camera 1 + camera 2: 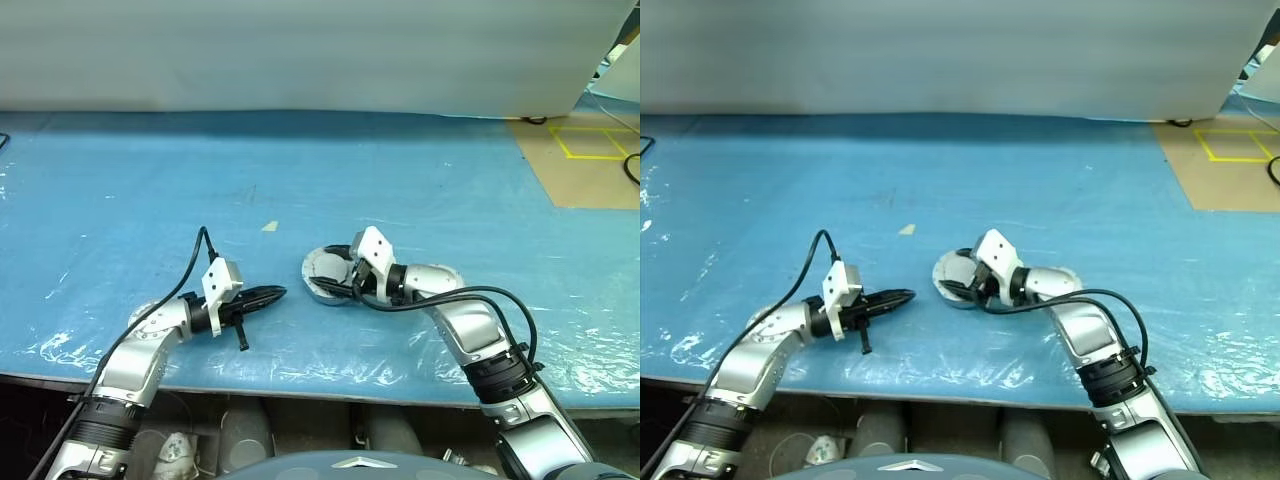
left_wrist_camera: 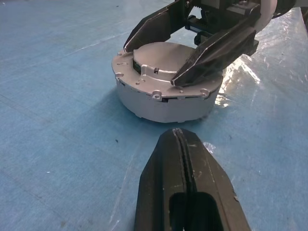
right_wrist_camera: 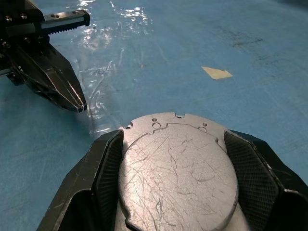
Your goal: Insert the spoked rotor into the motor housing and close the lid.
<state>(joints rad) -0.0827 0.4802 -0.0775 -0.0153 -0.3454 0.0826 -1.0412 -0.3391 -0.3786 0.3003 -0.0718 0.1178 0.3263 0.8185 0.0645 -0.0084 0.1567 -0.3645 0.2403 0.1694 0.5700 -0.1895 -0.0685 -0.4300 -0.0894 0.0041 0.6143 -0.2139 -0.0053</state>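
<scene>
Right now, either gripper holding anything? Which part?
Right gripper clamps the motor housing across its top, fingers on opposite sides of the raised cap. Left gripper is shut, empty.

R hand (image 1: 962,281) on motor housing (image 1: 952,270); L hand (image 1: 902,296) near.

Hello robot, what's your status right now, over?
Left gripper shut, empty. Right gripper fingers clamp the closed motor housing on the blue table. Nothing in the way.

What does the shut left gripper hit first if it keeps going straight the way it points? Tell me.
Probably the motor housing. The shut left gripper points right at its silver side wall, with only bare blue mat between. The right gripper straddles the lid on top, above that line as far as I can judge.
</scene>
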